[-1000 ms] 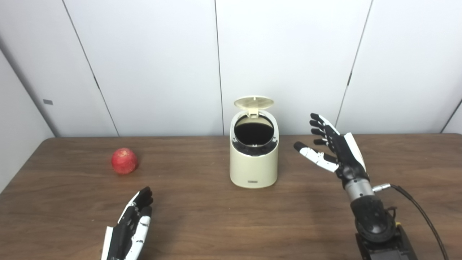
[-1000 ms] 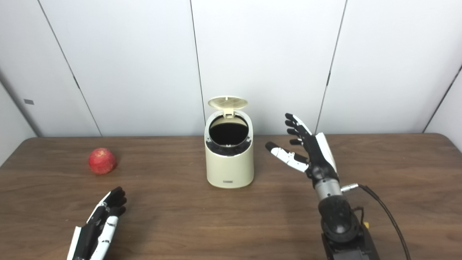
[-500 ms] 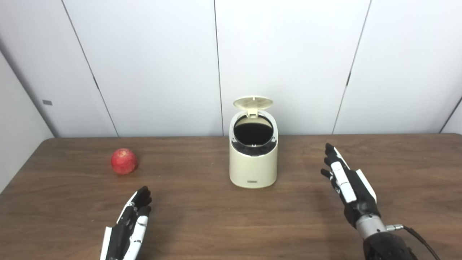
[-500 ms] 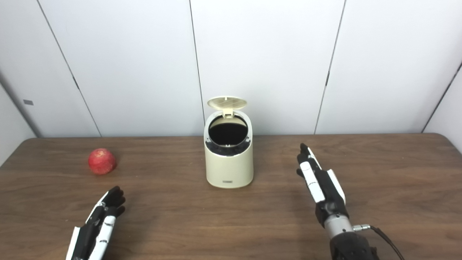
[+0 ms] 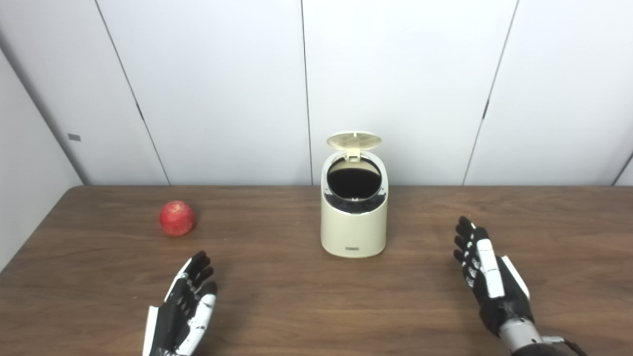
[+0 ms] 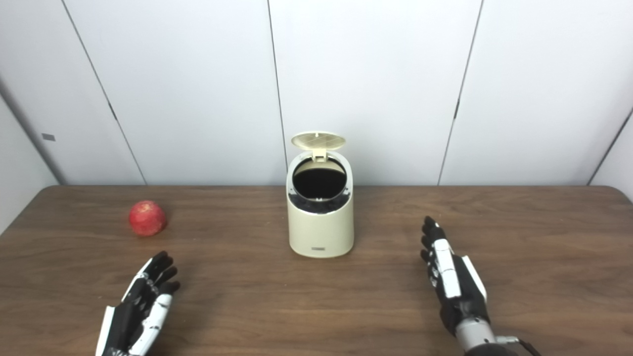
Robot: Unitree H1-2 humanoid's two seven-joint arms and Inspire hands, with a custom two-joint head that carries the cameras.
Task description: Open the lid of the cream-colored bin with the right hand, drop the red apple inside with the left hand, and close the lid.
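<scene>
Right hand (image 5: 492,282) dropped to lower right, fingers apart, empty like left hand (image 5: 185,306); lid (image 5: 354,140) was up, apple (image 5: 177,218) mid-left & closing still left.

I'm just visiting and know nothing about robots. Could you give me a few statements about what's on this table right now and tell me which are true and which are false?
1. The lid of the cream-colored bin is up. True.
2. The red apple is inside the bin. False: it lies on the table, left of the bin.
3. The left hand holds the apple. False: it is open and empty, nearer the camera than the apple.
4. The right hand is touching the bin. False: it is open, off to the bin's right, apart from it.
5. The bin's opening looks dark inside. True.
</scene>
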